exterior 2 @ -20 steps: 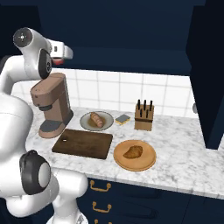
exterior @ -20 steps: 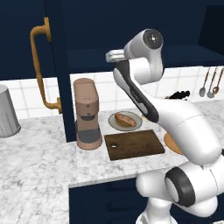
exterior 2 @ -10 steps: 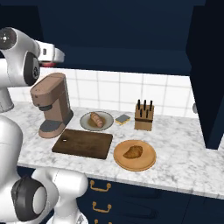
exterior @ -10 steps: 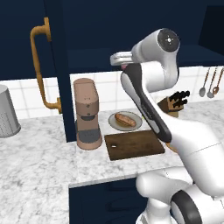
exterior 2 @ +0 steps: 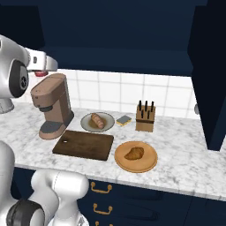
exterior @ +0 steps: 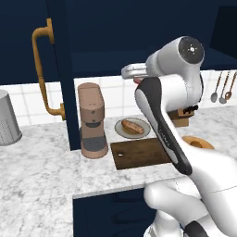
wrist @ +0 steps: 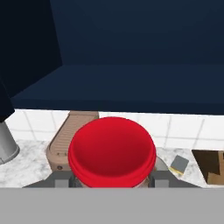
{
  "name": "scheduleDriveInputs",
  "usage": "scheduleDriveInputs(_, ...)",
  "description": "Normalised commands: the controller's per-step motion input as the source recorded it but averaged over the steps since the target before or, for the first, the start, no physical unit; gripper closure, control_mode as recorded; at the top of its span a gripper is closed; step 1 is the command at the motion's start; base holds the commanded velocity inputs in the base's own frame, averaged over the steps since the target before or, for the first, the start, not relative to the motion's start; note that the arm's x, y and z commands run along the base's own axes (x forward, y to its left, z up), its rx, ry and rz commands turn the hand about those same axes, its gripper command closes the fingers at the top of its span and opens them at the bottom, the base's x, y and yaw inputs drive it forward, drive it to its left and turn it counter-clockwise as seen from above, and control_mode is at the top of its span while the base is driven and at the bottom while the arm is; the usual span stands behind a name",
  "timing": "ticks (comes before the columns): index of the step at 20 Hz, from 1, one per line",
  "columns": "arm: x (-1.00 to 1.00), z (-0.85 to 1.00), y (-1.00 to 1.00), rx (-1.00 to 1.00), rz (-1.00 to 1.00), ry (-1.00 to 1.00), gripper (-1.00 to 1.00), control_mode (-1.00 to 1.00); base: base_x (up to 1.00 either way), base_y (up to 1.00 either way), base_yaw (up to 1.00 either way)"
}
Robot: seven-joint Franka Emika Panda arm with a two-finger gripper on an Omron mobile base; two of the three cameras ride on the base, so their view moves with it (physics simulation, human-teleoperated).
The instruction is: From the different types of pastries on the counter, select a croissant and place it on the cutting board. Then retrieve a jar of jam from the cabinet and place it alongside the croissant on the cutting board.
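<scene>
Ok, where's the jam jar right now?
The jar of jam is held in the gripper, its red lid filling the lower middle of the hand view, up in the air, nearer the robot and further right than the coffee machine at the left end of the counter.

2 rear base views share counter [exterior: 41, 162], hand close-up

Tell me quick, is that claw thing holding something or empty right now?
Gripper: shut on the jar of jam, whose red lid sits between the finger tips in the hand view.
</scene>
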Motion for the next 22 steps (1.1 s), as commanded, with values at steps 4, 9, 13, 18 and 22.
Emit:
scheduleDriveInputs(4, -0.13, -0.3, 0.0, 0.0, -0.06, 0.0, 1.0, -1.0, 0.0, 0.0, 0.0)
scheduleDriveInputs(9, -0.22, -0.2, -0.08, 0.0, -0.04, 0.03, 1.0, -1.0, 0.0, 0.0, 0.0)
scheduleDriveInputs(13, -0.38, -0.09, -0.21, 0.01, -0.02, 0.07, 1.0, -1.0, 0.0, 0.0, 0.0)
scheduleDriveInputs(18, -0.35, -0.24, -0.13, 0.0, -0.04, 0.06, 1.0, -1.0, 0.0, 0.0, 0.0)
scheduleDriveInputs(22, -0.03, -0.53, 0.0, 0.0, -0.05, 0.0, 1.0, -1.0, 0.0, 0.0, 0.0)
